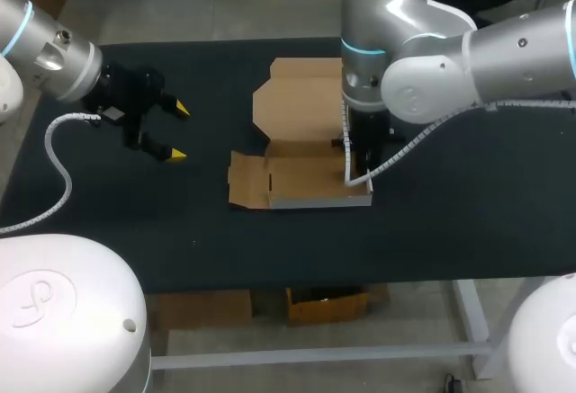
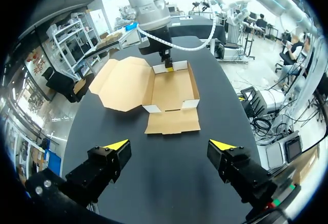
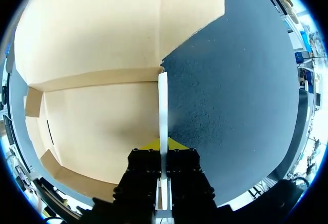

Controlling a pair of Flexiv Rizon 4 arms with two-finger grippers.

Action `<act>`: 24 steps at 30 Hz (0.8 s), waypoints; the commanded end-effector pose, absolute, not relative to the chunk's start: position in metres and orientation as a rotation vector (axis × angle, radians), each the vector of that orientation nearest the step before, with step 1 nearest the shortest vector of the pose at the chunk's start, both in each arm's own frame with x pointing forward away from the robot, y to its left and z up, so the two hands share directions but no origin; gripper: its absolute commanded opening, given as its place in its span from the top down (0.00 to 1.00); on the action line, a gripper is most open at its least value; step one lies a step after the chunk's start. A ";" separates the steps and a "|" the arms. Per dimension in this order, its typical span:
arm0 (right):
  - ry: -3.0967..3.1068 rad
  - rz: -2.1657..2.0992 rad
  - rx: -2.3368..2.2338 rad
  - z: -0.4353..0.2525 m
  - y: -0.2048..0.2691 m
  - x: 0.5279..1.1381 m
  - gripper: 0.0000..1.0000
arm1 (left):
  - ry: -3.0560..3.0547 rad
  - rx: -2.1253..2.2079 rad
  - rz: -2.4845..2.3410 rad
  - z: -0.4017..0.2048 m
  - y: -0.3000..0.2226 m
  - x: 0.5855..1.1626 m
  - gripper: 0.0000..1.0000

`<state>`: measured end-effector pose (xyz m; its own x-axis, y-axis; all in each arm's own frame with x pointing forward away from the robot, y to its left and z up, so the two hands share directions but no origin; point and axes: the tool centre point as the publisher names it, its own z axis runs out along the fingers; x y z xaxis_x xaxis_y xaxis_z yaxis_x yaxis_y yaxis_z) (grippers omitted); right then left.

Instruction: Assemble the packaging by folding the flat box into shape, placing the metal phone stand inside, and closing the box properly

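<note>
Right gripper (image 3: 163, 144) clamped on box (image 1: 301, 175) side wall (image 3: 163, 101), frame centre. Left gripper (image 1: 180, 130) spread wide, empty, upper left.

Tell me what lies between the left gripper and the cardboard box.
Nothing but bare black table: in the head view the stretch from the left gripper to the cardboard box holds no object; the left wrist view agrees.

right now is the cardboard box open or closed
Open. The brown cardboard box has its lid spread flat on the black table, its tray bare, and the right hand pinches one side wall.
</note>
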<state>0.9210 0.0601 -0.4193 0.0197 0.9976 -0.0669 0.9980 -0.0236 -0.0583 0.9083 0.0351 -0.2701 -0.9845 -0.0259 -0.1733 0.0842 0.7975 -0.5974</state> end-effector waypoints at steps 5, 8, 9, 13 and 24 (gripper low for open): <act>2.192 -0.143 2.244 -0.421 0.060 0.922 1.00 | 2.816 0.047 -0.944 -0.270 0.035 0.908 0.00; 2.191 -0.138 2.251 -0.422 0.060 0.922 1.00 | 2.816 0.047 -0.944 -0.270 0.035 0.908 0.00; 2.191 -0.138 2.251 -0.422 0.060 0.922 1.00 | 2.816 0.047 -0.944 -0.270 0.035 0.908 0.00; 2.191 -0.138 2.251 -0.422 0.060 0.922 1.00 | 2.816 0.047 -0.944 -0.270 0.035 0.908 0.00; 2.191 -0.138 2.251 -0.422 0.060 0.922 1.00 | 2.816 0.047 -0.944 -0.270 0.035 0.908 0.00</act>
